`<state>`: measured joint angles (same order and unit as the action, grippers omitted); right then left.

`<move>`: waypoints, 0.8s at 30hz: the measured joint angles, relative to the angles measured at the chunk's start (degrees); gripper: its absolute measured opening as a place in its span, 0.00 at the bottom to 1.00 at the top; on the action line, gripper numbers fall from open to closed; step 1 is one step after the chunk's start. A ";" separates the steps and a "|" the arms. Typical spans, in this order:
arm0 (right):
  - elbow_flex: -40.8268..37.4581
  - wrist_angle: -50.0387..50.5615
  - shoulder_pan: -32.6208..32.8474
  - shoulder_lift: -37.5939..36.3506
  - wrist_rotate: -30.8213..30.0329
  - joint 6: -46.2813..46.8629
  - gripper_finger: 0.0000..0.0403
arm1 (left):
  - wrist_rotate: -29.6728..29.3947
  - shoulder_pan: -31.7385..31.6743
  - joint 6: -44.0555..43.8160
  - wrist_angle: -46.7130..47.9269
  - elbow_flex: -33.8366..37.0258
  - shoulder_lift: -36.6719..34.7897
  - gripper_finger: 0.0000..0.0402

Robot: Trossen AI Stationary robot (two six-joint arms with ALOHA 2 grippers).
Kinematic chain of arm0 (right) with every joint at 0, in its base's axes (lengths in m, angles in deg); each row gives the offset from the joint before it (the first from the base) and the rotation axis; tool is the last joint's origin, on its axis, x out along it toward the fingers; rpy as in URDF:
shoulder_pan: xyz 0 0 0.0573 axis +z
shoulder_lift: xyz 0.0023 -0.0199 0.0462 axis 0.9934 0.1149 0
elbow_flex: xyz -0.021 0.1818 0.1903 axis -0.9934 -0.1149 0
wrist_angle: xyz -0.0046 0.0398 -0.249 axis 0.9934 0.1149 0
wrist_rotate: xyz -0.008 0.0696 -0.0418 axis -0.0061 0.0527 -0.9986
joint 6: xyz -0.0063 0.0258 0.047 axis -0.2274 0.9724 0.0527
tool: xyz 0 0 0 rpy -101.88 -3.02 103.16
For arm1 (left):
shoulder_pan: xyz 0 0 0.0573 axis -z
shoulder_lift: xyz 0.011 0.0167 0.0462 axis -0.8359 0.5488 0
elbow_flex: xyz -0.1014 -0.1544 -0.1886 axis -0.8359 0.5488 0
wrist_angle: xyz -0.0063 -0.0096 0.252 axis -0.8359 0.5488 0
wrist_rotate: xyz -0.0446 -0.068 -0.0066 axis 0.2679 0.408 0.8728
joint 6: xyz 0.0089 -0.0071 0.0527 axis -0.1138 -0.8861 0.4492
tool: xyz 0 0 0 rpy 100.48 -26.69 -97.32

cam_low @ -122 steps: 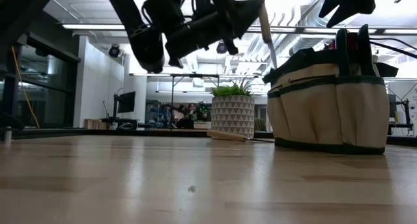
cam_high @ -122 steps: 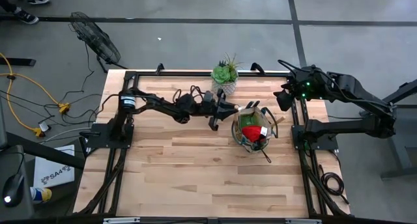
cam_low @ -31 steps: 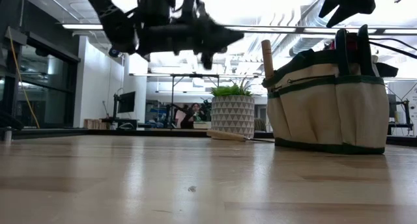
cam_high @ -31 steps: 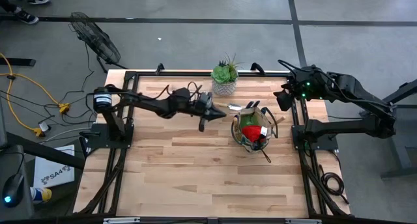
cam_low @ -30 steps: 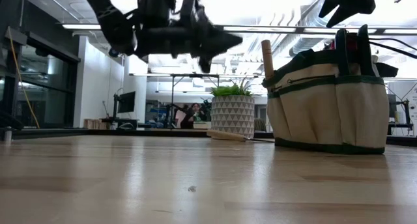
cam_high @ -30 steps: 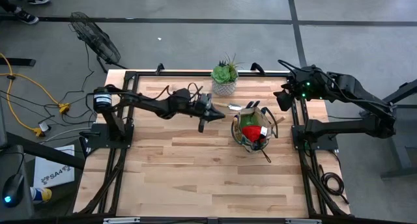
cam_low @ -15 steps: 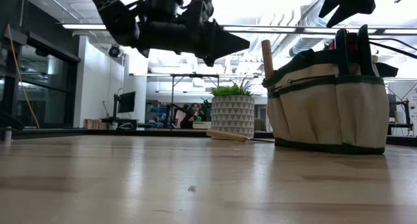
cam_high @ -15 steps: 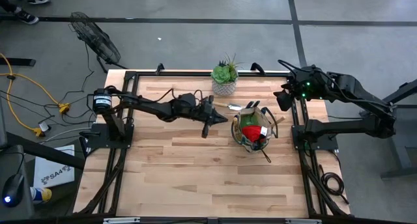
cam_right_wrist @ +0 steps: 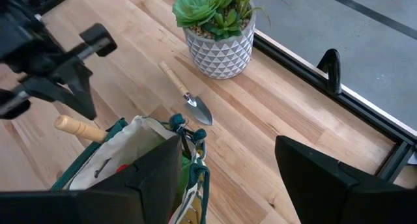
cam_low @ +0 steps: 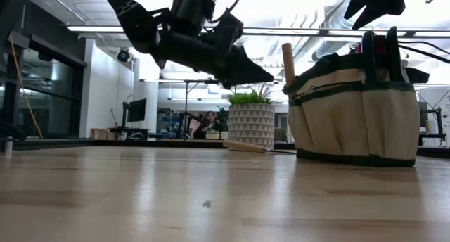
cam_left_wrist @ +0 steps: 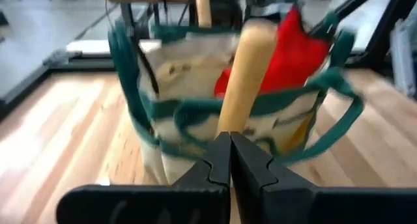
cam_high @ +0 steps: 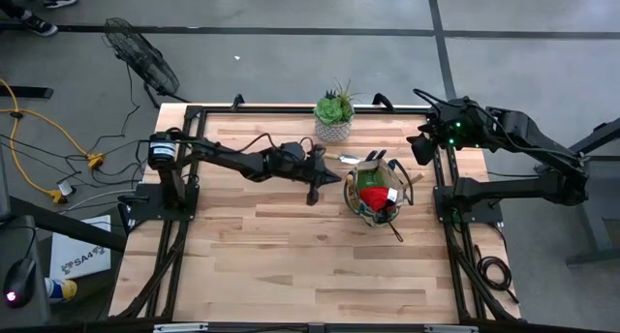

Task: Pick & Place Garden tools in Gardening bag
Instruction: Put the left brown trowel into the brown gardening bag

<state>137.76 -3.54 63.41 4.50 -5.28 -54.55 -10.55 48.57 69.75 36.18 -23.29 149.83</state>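
Observation:
The khaki gardening bag with green trim stands on the table's right half. A wooden tool handle and a red cone piece stick out of its top. A small wooden-handled trowel lies flat on the table between the bag and the plant pot. My left gripper hovers shut and empty just left of the bag, nose tipped slightly down toward it. My right gripper stands open and empty, raised near the table's far right corner.
A green succulent in a white patterned pot stands at the far edge, just behind the trowel. Black frame rails run along the table's left and right sides. Bare wood spreads over the near half of the table.
My left gripper has sunk well down toward the table, with barely any move sideways. It has rolled and tipped its nose from level to slightly downward, and closed from slightly open to shut.

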 joint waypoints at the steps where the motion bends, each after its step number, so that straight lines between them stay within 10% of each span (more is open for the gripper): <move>1: 0.01 0.00 -0.01 0.01 0.02 0.00 0.59 | -0.77 0.02 0.00 0.70 -0.04 0.31 0.00; 24: 0.00 0.00 -0.01 0.01 0.02 0.00 0.59 | -1.67 0.66 0.53 5.43 -7.55 5.04 0.00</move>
<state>137.76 -3.54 63.39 4.52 -5.25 -54.55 -12.22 49.23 70.28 41.60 -30.84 154.87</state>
